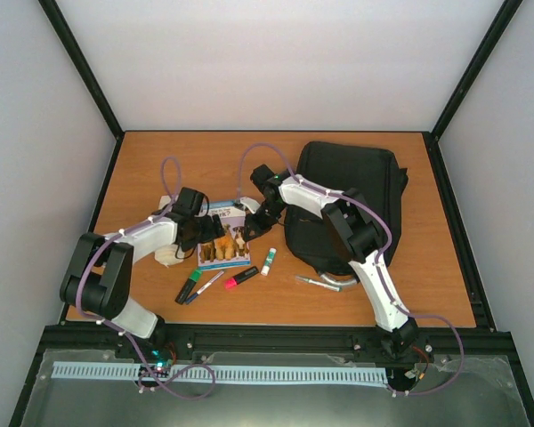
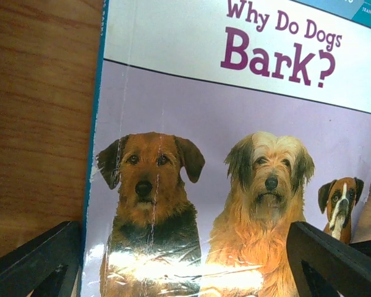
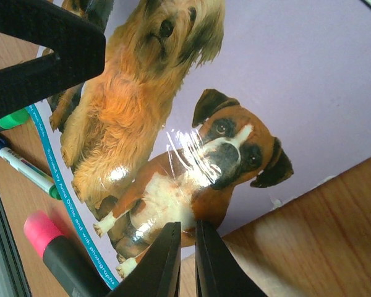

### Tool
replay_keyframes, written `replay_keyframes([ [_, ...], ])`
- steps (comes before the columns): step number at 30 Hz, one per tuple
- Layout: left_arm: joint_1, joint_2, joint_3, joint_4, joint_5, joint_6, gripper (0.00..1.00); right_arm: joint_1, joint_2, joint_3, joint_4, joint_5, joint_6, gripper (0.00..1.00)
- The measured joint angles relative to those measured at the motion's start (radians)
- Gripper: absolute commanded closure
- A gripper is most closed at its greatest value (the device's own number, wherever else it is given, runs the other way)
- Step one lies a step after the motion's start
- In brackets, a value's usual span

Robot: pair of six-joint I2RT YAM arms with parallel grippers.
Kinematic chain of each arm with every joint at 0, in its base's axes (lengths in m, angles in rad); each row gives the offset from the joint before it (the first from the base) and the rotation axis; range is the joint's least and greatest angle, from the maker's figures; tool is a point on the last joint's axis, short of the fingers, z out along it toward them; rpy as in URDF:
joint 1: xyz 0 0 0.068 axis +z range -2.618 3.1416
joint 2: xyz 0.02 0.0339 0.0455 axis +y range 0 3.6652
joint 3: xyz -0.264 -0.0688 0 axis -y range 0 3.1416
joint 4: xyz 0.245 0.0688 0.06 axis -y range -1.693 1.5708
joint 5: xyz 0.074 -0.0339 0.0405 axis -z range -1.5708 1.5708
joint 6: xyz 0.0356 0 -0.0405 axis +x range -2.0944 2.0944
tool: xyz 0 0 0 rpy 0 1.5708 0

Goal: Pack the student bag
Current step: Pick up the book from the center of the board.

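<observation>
The student bag (image 1: pixel 347 196), a large black backpack, lies on the right half of the table. Left of it a book, "Why Do Dogs Bark?" (image 1: pixel 224 242), lies flat, showing three dogs on its cover (image 2: pixel 235 124). My left gripper (image 1: pixel 200 233) hangs low over the book's left part, open, its two black fingers (image 2: pixel 31 260) standing wide apart, one at the book's left edge, the other over the cover. My right gripper (image 1: pixel 252 227) is shut, its fingertips (image 3: pixel 185 241) meeting at the book's right edge (image 3: pixel 247 93) by the boxer dog. I cannot tell whether they pinch the cover.
In front of the book lie a green marker (image 1: pixel 189 285), a blue-capped pen (image 1: pixel 205 286), a pink highlighter (image 1: pixel 240 277), a white stick with a green cap (image 1: pixel 268 261) and a silver pen (image 1: pixel 319 283). A pale object (image 1: pixel 171 253) sits partly hidden under the left arm.
</observation>
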Motion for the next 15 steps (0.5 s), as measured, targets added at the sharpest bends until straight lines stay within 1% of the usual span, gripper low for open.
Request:
replay_keyframes([
  [3,0.004,0.000,-0.003,0.006,0.009,0.006,0.11,-0.001,0.003,0.004,-0.005,-0.001,0.000,0.89],
  [6,0.011,-0.016,-0.021,0.027,0.024,0.009,0.16,-0.002,0.004,0.006,-0.010,-0.001,0.000,0.89],
  [10,0.013,-0.061,-0.045,0.016,0.036,0.010,0.18,-0.002,0.005,0.010,-0.020,0.002,-0.001,0.88],
  [15,0.012,-0.174,-0.046,-0.003,0.050,0.009,0.18,-0.002,0.008,0.016,-0.027,0.003,-0.001,0.88],
])
